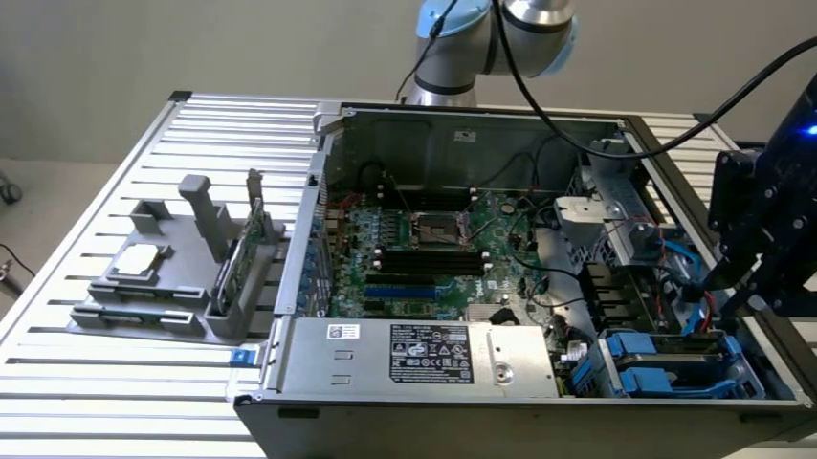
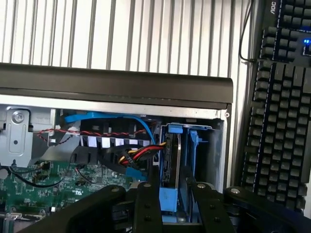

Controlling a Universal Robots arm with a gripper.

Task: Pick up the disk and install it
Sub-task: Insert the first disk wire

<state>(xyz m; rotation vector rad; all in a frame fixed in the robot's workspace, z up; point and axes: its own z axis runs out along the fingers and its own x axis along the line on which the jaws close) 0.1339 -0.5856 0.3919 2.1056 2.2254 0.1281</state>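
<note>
The disk point(image 2: 171, 155) stands on edge in the drive bay at the corner of the open computer case, its dark metal side framed by a bright blue carrier point(image 2: 168, 199). My gripper point(image 2: 173, 194) hovers above the drive bay. Its black fingers are part open, so it is not shut on the disk. In the exterior view the gripper point(image 1: 753, 296) hangs over the case's right edge, just above the drive bay point(image 1: 671, 368) with its blue carriers.
Red, yellow and blue cables point(image 2: 131, 155) crowd beside the bay, next to the green motherboard point(image 1: 428, 244). A silver power supply point(image 1: 434, 354) lies along the case front. A grey holder point(image 1: 166, 287) stands on the slatted table at the exterior view's left. A black keyboard point(image 2: 282, 121) lies outside the case.
</note>
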